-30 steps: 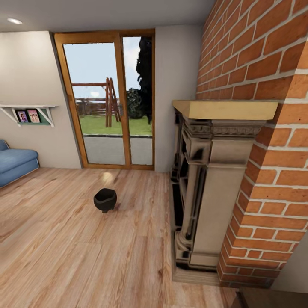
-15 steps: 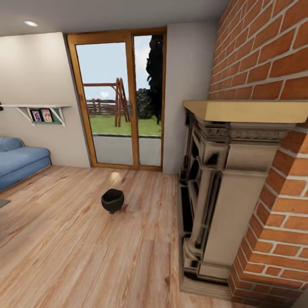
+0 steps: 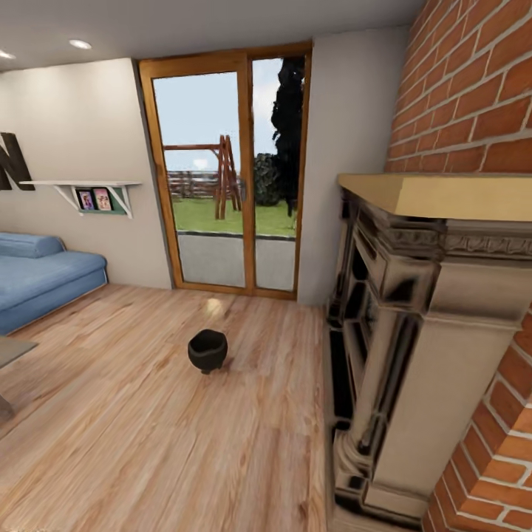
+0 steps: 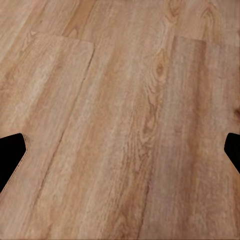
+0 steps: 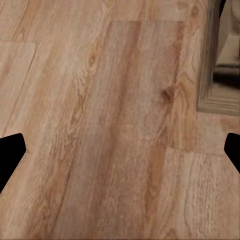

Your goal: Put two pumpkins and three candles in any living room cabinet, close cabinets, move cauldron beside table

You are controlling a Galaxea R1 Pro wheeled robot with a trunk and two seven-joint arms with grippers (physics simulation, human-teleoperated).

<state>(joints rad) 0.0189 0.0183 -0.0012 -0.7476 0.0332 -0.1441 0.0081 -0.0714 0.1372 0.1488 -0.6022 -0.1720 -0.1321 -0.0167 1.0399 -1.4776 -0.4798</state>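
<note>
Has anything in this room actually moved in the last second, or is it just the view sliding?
Only the view slid: the head camera swung left, bringing in more of the blue sofa and a grey table corner. The cauldron sits on the same spot of the wood floor before the glass door. Nothing was grasped or released.

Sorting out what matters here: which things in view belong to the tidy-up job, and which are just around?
Job: cauldron, upright on the wood floor; grey table corner.
Just around: blue sofa, fireplace, glass door, wall shelf.
</note>
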